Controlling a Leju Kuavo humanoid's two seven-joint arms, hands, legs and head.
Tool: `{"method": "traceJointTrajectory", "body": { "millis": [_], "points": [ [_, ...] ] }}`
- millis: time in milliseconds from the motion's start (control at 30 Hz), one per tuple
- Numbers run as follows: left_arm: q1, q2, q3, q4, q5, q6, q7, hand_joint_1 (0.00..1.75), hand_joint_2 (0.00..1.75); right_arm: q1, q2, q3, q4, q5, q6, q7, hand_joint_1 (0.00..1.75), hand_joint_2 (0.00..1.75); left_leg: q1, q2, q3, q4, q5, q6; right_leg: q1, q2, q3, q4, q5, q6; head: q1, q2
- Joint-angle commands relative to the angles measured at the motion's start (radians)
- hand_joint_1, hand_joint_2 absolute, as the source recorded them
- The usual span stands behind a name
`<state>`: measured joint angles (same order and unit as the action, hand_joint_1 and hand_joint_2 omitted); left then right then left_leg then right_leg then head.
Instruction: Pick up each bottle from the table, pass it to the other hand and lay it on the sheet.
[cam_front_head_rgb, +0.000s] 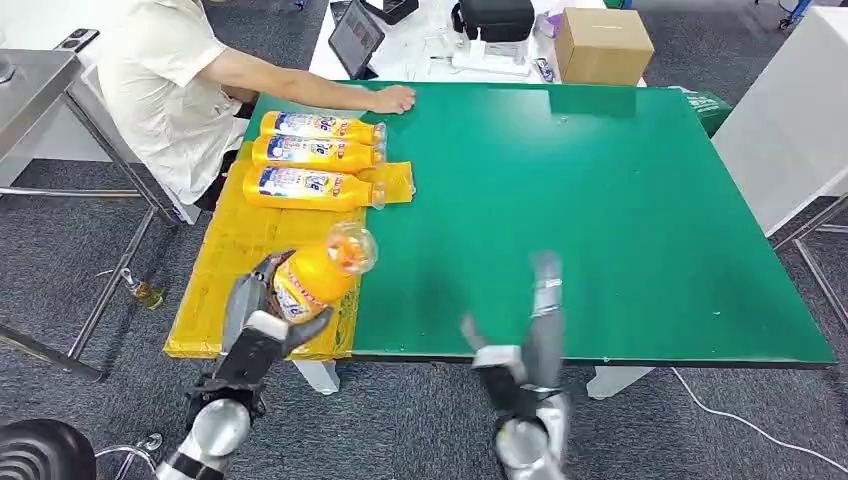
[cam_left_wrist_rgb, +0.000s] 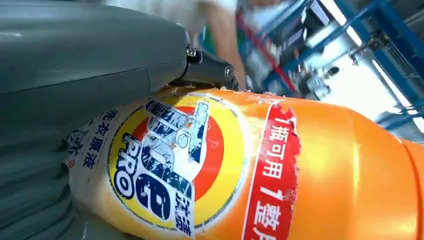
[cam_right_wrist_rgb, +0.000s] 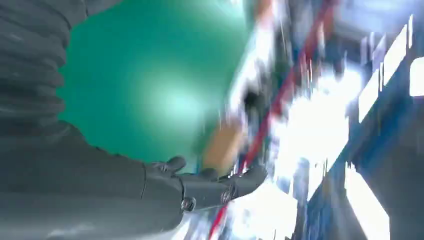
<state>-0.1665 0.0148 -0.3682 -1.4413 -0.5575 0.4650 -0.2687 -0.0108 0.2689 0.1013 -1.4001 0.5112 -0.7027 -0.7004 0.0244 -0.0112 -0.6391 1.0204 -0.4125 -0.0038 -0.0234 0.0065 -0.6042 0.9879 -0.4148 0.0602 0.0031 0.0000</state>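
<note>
- Head view: the left hand (cam_front_head_rgb: 262, 318) is gripping an orange bottle (cam_front_head_rgb: 318, 270) over the yellow sheet (cam_front_head_rgb: 232, 245), near three bottles (cam_front_head_rgb: 315, 157) lying there; the right hand (cam_front_head_rgb: 530, 320) is spreading its fingers, holding nothing.
- Left wrist view: the bottle's label (cam_left_wrist_rgb: 175, 165) is lying against the thumb (cam_left_wrist_rgb: 100, 60).
- Right wrist view: blurred fingers (cam_right_wrist_rgb: 215, 182) are hanging over the green table (cam_right_wrist_rgb: 145, 75).

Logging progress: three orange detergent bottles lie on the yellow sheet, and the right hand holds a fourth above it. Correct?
Not quite: the left hand holds the fourth orange detergent bottle, as the head view shows. The right hand is empty. Three orange bottles do lie on the yellow sheet.
</note>
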Motion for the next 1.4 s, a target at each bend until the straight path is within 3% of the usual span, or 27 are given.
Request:
{"method": "traceJointTrajectory", "body": {
  "millis": [33,300,533,667,700,767,833,900,1133,1167,1200,1400],
  "points": [
    [-0.352,-0.013,-0.043,0.475,-0.376,-0.034,0.142,1.75,1.75,-0.008,0.080,-0.123,-0.198,-0.053,0.005,0.002,0.00,1.75,-0.001,-0.004,0.002,0.000,0.001,0.002,0.000,-0.005,0.003,0.000,-0.001,-0.002,-0.001,0.000],
    [-0.370,-0.025,-0.046,0.515,-0.390,-0.043,0.147,1.75,1.75,-0.014,0.080,-0.114,-0.181,-0.054,0.005,0.002,0.00,1.75,-0.001,0.001,0.003,0.000,0.001,0.000,0.000,-0.001,0.002,0.000,0.002,-0.005,-0.001,0.000],
    [-0.561,-0.130,-0.061,0.892,-0.409,-0.223,0.162,1.75,1.75,-0.056,0.039,0.011,-0.028,-0.149,0.005,0.002,0.00,1.75,0.000,-0.001,0.003,0.000,0.002,0.001,0.001,-0.003,0.004,-0.001,0.002,-0.005,-0.001,0.000],
    [-0.586,-0.156,-0.010,0.974,-0.330,-0.285,0.142,1.75,1.75,-0.060,0.023,0.032,0.019,-0.173,0.005,0.002,0.00,1.75,0.000,0.001,0.003,-0.001,0.002,0.000,0.001,0.000,0.004,-0.002,0.003,-0.005,-0.001,0.000],
    [-0.588,-0.158,-0.008,0.980,-0.324,-0.292,0.136,1.57,1.75,-0.060,0.022,0.032,0.023,-0.171,0.005,0.002,0.00,1.75,0.000,0.001,0.005,-0.001,0.001,0.001,0.002,0.000,0.006,-0.002,0.003,-0.006,-0.001,0.000],
    [-0.594,-0.163,-0.003,1.003,-0.308,-0.325,0.141,0.70,1.75,-0.062,0.013,0.035,0.045,-0.183,0.005,0.002,0.00,1.75,0.001,0.002,0.005,-0.001,0.001,0.000,0.002,0.000,0.005,-0.002,0.002,-0.005,0.000,0.000],
    [-0.600,-0.165,-0.010,1.016,-0.307,-0.349,0.144,0.31,1.75,-0.065,0.006,0.041,0.059,-0.193,0.005,0.002,0.00,1.75,0.000,0.002,0.003,-0.001,0.001,0.000,0.001,0.001,0.003,-0.001,0.003,-0.004,-0.001,0.000],
    [-0.601,-0.165,-0.016,1.021,-0.310,-0.346,0.150,0.12,1.75,-0.070,0.005,0.042,0.069,-0.195,0.005,0.002,0.00,1.75,0.000,0.002,0.006,-0.001,0.000,0.001,0.002,0.001,0.007,-0.002,0.001,-0.006,-0.001,0.000],
    [-0.595,-0.164,-0.017,1.022,-0.311,-0.342,0.147,0.12,1.75,-0.074,0.012,0.033,0.082,-0.188,0.011,0.002,0.00,1.75,0.000,0.003,0.003,0.000,0.001,0.000,0.001,0.001,0.003,-0.001,0.002,-0.005,-0.001,0.000],
    [-0.598,-0.164,-0.022,1.028,-0.313,-0.354,0.150,0.00,1.75,-0.078,0.007,0.039,0.096,-0.194,0.005,0.002,0.00,1.75,0.000,0.002,0.002,0.000,0.001,0.000,0.001,0.001,0.002,-0.001,0.003,-0.004,-0.001,0.000],
    [-0.597,-0.162,-0.025,1.031,-0.313,-0.361,0.150,0.00,1.75,-0.080,0.004,0.043,0.109,-0.199,0.005,0.002,0.00,1.75,0.000,0.003,0.007,-0.001,0.000,0.001,0.002,0.001,0.008,-0.002,0.002,-0.006,0.000,0.000],
    [-0.591,-0.151,-0.053,1.025,-0.325,-0.393,0.151,0.00,1.75,-0.081,-0.003,0.035,0.124,-0.196,0.005,0.002,0.00,1.75,0.000,0.003,0.004,-0.001,0.001,0.000,0.001,0.002,0.005,-0.001,0.003,-0.005,-0.001,0.000]
  ]
}}
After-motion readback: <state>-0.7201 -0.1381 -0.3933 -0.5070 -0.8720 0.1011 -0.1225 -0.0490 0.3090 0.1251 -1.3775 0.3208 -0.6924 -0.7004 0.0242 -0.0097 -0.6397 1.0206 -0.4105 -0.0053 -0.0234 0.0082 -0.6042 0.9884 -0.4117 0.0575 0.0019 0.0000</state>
